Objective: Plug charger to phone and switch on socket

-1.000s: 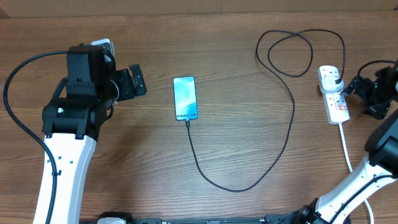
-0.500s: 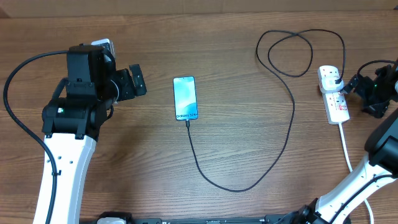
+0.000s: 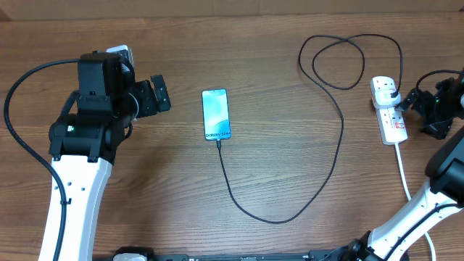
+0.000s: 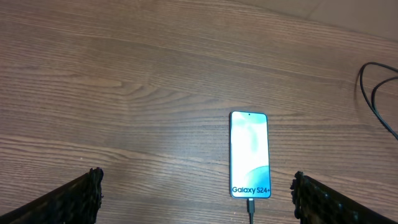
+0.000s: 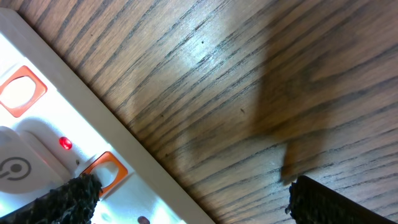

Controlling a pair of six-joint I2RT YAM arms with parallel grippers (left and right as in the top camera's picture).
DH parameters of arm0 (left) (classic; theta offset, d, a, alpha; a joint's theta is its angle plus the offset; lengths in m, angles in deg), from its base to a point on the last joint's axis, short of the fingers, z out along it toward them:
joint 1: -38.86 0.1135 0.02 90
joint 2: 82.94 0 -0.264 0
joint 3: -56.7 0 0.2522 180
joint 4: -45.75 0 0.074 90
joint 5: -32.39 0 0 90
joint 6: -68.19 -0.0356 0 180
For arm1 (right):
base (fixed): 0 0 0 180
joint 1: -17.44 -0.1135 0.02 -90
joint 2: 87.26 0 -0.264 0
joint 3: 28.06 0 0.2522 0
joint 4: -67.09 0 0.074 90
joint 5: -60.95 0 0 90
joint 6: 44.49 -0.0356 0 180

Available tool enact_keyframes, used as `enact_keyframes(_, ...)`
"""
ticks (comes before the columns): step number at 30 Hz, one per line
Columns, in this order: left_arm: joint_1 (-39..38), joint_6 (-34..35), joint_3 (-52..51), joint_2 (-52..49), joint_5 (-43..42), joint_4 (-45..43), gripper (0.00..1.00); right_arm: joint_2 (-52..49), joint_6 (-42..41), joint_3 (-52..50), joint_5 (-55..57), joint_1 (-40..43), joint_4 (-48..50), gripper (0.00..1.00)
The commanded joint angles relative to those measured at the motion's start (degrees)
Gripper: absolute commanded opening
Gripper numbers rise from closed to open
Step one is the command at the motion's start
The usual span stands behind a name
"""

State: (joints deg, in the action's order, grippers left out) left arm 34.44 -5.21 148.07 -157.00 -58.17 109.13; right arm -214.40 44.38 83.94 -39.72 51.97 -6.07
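Phone [image 3: 216, 114] lies flat on the counter [image 3: 145, 181], screen up, with the charger [image 3: 337, 138] tip seated at its near short edge. Your left tool [image 3: 162, 93], left of the phone, is released: jaws wide, nothing between them, bare wood up to the phone's long edge. The cable arcs right of the phone, loops, and ends plugged into the socket [image 3: 389, 111], well right of the phone. Your right tool [image 5: 193, 202] is spread and empty, with one finger [image 5: 68, 199] overlapping the socket's long edge. A red lamp [image 5: 64, 143] glows there.
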Motion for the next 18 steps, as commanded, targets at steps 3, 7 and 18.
enact_keyframes(3, -0.04, 0.76, 0.28, -0.17, 1.01, -0.09, 1.00, -0.94, -3.15, -0.72, 5.44, -1.38, 0.68, 1.00)
enact_keyframes(7, -0.04, 0.79, 0.28, -0.17, 1.01, -0.09, 1.00, -0.94, -3.52, -0.39, 6.80, -1.29, 0.98, 1.00)
enact_keyframes(18, -0.04, 0.79, 0.28, -0.17, 1.01, -0.09, 1.00, -0.94, -3.80, -0.39, 8.74, -1.31, 1.22, 1.00)
